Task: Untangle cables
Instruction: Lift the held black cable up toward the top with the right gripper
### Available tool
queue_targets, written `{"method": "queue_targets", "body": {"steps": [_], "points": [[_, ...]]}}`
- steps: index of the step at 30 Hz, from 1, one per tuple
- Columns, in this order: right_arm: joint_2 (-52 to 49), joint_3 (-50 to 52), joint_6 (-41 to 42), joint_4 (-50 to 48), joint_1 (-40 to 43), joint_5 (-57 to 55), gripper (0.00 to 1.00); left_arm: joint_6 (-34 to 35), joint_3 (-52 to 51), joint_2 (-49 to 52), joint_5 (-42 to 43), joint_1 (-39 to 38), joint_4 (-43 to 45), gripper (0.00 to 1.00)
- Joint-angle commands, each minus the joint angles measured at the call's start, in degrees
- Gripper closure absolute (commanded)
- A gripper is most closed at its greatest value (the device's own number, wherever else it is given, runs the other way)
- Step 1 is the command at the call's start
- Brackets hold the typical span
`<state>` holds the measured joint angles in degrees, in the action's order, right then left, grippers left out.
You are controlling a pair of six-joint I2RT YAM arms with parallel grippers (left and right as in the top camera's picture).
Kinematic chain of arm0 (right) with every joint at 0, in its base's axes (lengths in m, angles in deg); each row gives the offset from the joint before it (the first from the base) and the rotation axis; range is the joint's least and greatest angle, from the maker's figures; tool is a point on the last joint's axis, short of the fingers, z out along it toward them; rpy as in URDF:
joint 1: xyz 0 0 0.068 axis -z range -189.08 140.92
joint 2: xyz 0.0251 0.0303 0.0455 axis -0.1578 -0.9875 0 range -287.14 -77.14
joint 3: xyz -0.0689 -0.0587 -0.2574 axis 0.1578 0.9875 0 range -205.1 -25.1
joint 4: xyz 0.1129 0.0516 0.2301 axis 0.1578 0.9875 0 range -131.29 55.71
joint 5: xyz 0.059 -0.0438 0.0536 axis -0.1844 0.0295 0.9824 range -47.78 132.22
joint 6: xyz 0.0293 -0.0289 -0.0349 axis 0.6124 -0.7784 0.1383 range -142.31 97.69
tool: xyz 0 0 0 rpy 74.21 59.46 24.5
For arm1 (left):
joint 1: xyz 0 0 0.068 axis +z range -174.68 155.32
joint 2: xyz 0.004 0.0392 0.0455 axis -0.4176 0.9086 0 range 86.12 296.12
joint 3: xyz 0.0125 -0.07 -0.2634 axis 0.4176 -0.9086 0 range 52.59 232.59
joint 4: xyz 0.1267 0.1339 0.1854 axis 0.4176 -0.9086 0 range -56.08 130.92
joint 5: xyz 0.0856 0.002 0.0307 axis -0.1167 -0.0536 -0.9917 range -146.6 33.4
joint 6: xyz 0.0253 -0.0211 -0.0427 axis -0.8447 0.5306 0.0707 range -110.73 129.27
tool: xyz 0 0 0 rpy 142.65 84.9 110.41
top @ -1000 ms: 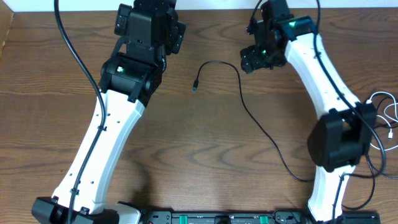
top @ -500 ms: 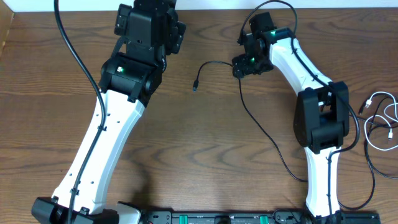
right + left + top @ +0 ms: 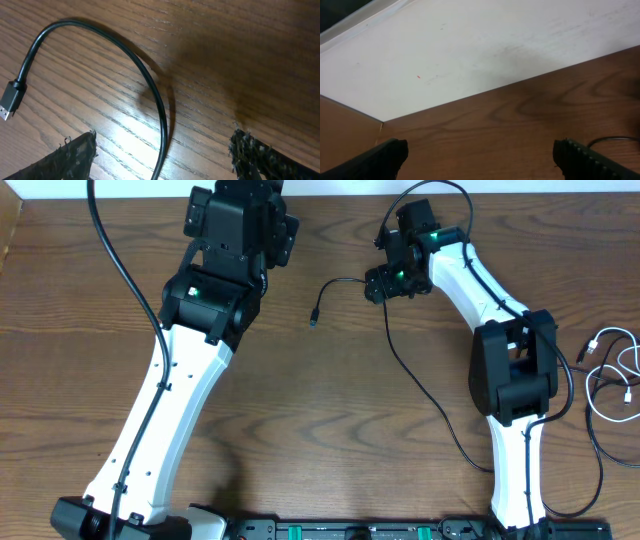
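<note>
A thin black cable (image 3: 420, 385) runs from its small plug (image 3: 313, 320) up in an arch and then down to the table's front right. My right gripper (image 3: 378, 286) hovers open over the arch. In the right wrist view the black cable (image 3: 100, 37) passes between the two fingers (image 3: 80, 155) without touching them, and its plug (image 3: 10, 102) lies at the left. A white cable (image 3: 615, 370) lies loosely coiled at the far right edge. My left gripper (image 3: 480, 155) is open and empty near the back wall.
The white wall (image 3: 470, 55) borders the table's far edge just ahead of the left gripper. The left arm (image 3: 180, 380) stretches diagonally over the left half of the table. Another thin black strand (image 3: 598, 442) lies by the white cable.
My right arm has swung left from the back right, bringing its gripper over the arch of the black cable. The cable and the left arm have stayed put.
</note>
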<state>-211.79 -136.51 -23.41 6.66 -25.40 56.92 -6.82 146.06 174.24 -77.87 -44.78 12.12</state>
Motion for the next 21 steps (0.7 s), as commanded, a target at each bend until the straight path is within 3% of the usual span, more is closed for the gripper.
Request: {"method": "queue_targets", "body": {"steps": [1, 17, 18, 20, 21], "points": [[-1.03, 0.0, -0.7, -0.07, -0.28, 1.11, 0.17, 0.33, 0.5, -1.22, -0.15, 0.09, -0.09, 0.02], [-4.13, 0.0, -0.46, -1.01, -1.44, 1.51, 0.18, 0.28, 0.5, -1.22, -0.15, 0.09, -0.07, 0.02], [-4.13, 0.0, -0.44, -1.03, -1.46, 1.51, 0.2, 0.28, 0.5, -1.22, -0.15, 0.09, -0.09, 0.02], [-4.15, 0.0, -0.26, -1.01, -1.46, 1.49, 0.44, 0.31, 0.5, -1.22, -0.15, 0.09, -0.07, 0.02], [-4.15, 0.0, -0.24, -0.98, -1.46, 1.46, 0.5, 0.31, 0.5, -1.2, -0.15, 0.09, -0.07, 0.02]]}}
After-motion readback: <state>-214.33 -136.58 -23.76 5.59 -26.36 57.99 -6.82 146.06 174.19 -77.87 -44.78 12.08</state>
